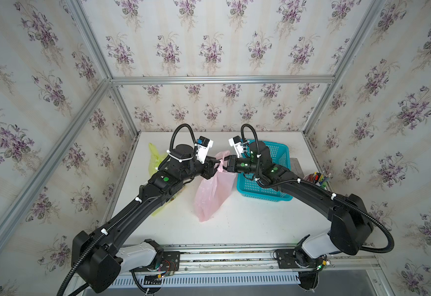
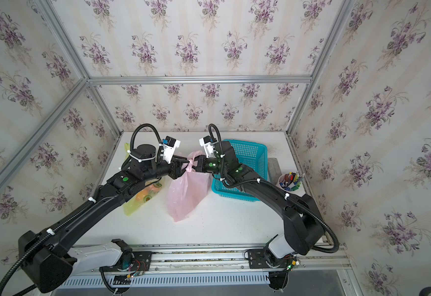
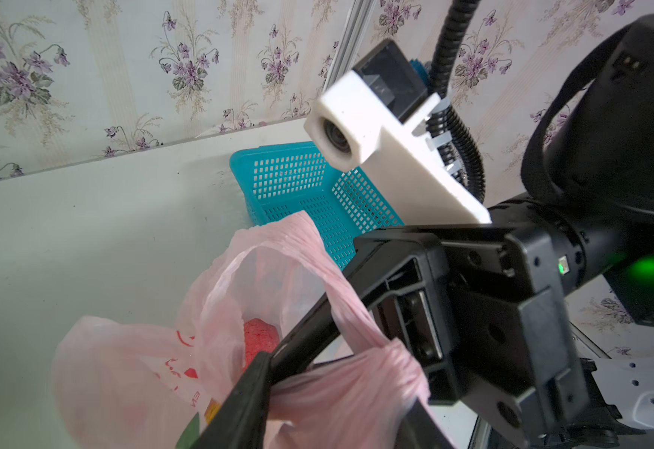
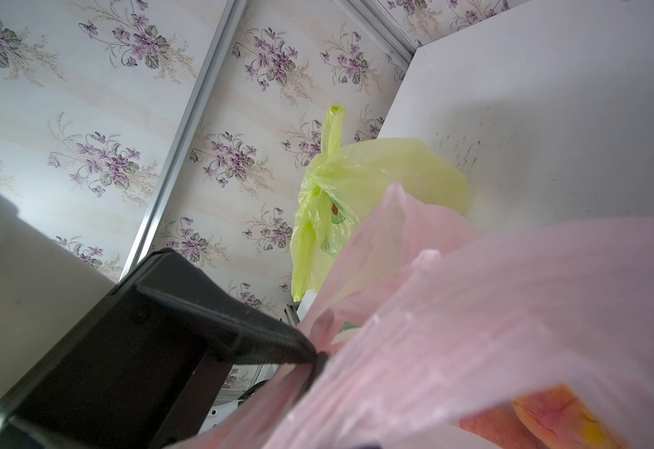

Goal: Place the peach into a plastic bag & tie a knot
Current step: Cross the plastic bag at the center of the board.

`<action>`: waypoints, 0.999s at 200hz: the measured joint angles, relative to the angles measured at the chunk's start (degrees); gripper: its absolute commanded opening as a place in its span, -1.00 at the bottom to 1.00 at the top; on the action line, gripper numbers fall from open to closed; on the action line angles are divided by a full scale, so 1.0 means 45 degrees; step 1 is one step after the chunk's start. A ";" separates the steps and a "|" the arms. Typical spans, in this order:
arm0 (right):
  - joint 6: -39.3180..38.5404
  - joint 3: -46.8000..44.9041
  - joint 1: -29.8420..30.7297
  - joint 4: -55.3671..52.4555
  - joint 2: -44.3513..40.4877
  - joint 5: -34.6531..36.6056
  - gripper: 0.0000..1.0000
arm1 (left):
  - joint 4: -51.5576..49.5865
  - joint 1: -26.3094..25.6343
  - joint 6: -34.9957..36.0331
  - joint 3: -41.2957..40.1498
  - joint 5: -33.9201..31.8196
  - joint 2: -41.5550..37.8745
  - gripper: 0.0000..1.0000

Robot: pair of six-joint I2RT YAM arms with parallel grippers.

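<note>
A: Start with the biggest thing.

B: The white counter (image 1: 247, 225). On its right side sits a teal mesh basket (image 1: 281, 153), partly under the right arm (image 1: 306, 189).

A: And the bag?

B: The pink bag (image 1: 210, 194) stands mid-counter, just beside the basket. Its bottom is on the surface and its gathered top is pulled up between the two arms. Off to the left, partly under the left arm (image 1: 137, 205), lies a yellow-green bag (image 4: 387, 171) with its neck tied. Orange shapes show through it in a top view.

A: The end effectors?

B: The right end effector (image 2: 196, 164) is clenched on the pink bag's twisted handle. The left end effector (image 2: 182, 164) faces it, released, jaws apart, with pink plastic lying between them.

A: Anything smaller?

B: A cup of pens (image 2: 290, 182) near the counter's right edge, beyond the basket.

A: The peach?

B: The peach (image 3: 260, 341) is inside the pink bag, low down, seen through the bag's mouth in the left wrist view.
</note>
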 measured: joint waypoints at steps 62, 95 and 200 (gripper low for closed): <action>0.0107 0.0019 0.0000 0.0389 0.0015 -0.0316 -1.00 | -0.1127 0.0398 0.0092 0.0180 -0.0262 -0.0471 0.06; 0.0141 0.0019 0.0000 0.0393 0.0015 -0.0359 -1.00 | -0.1647 0.0471 0.0209 0.0418 -0.0049 -0.0461 0.04; 0.0228 0.0117 0.0005 0.0442 0.0029 -0.0418 -1.00 | -0.2798 0.0806 0.0714 0.0845 0.0495 -0.0165 -0.01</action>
